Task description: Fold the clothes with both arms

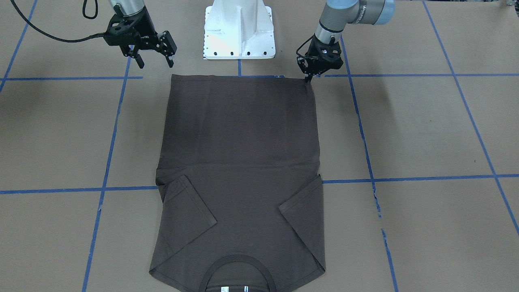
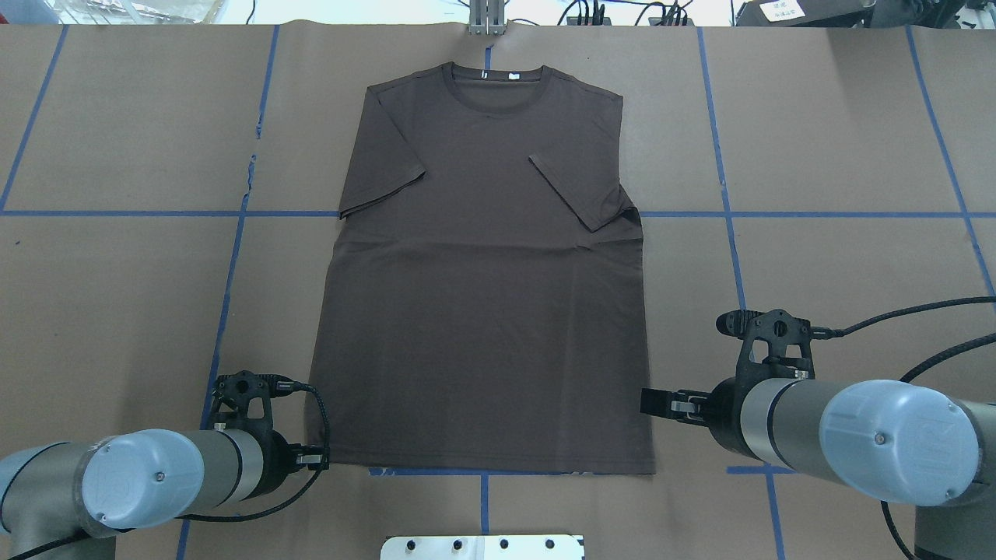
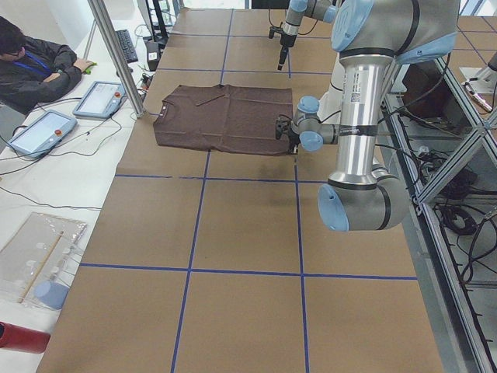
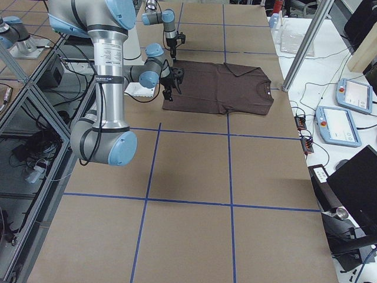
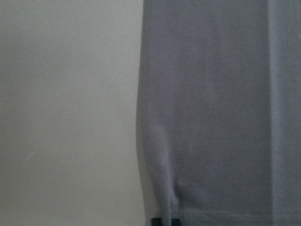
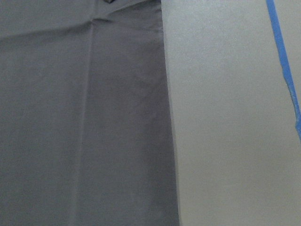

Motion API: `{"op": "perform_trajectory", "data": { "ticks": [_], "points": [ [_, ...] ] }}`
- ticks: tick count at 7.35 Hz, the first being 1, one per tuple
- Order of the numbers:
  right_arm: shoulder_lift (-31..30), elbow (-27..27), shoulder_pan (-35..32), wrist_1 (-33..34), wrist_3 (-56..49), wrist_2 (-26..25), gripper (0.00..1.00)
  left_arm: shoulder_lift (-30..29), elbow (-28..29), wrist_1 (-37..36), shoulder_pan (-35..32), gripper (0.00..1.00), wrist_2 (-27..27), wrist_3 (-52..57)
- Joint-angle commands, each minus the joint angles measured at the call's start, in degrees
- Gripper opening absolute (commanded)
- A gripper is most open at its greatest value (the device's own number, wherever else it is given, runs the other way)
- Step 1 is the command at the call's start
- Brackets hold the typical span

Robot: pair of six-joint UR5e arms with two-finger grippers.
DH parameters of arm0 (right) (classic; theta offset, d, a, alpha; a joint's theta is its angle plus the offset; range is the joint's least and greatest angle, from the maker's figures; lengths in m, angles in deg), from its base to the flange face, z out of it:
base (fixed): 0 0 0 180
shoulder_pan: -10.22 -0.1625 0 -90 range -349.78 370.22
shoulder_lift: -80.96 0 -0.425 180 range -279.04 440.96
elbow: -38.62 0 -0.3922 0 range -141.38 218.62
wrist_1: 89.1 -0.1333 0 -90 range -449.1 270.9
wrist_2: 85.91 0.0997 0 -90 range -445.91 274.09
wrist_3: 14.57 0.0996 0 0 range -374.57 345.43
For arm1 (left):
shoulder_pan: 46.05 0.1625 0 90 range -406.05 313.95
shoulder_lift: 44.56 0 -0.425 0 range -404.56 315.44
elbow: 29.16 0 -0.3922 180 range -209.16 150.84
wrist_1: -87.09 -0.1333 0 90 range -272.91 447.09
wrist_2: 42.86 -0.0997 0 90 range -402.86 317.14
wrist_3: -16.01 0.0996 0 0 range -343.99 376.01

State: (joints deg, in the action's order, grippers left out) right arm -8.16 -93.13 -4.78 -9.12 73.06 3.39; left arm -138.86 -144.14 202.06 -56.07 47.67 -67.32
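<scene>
Honestly, this looks like the setup for the bottom-to-top fold. The shirt (image 2: 482, 311) lies flat in the middle of the table (image 2: 817, 257), with its collar (image 2: 498, 78) at the far edge and its hem (image 2: 482, 463) nearest the robot. Both sleeves (image 2: 389, 175) are already tucked in over the body, so it's a tidy rectangle. My guess is each arm is meant to take one hem corner and carry it up toward the collar, which would explain why they sit where they do.

The left gripper (image 1: 309, 77) is down low, right on the left hem corner. From the front its jaws look pressed together to a point on that corner. The left wrist view shows a little pucker in the cloth by the hem there, so I'd call it pinching the corner, though the contact spot is tiny and mostly hidden.

The right gripper (image 1: 155, 60) isn't there yet. It hangs above the table just outside the right hem corner, clearly off the cloth, with its jaws spread wide and nothing between them. The right wrist view shows only the shirt's side edge next to bare table.

So one corner looks pinned and the other isn't grabbed. I'd want the right one down on its corner before any lift, otherwise the hem gets dragged crooked.
</scene>
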Motion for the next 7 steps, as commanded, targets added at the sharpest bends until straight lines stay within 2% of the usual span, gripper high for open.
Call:
{"op": "perform_trajectory", "data": {
  "ticks": [1, 2, 4, 6, 7],
  "points": [
    [0.17, 0.00, 0.93, 0.00, 0.70, -0.35, 0.96, 0.00, -0.77, 0.00, 0.01, 0.00, -0.01, 0.00],
    [0.70, 0.35, 4.68, 0.26, 5.75, -4.53, 0.89, 0.09, -2.00, 0.00, -0.08, 0.00, 0.08, 0.00],
    [2.46, 3.94, 10.84, 0.61, 10.69, -13.49, 0.86, -0.26, -2.62, 0.00, 0.01, 0.00, 0.08, -0.08],
    [6.31, 9.74, 12.62, 0.62, 11.16, -16.60, 0.90, -0.35, -2.62, 0.00, 0.01, 0.00, 0.08, -0.09],
    [6.33, 9.76, 13.06, 0.62, 11.16, -17.13, 0.92, -0.35, -2.71, 0.17, 0.01, 0.00, 0.08, -0.09]
  ]
}}
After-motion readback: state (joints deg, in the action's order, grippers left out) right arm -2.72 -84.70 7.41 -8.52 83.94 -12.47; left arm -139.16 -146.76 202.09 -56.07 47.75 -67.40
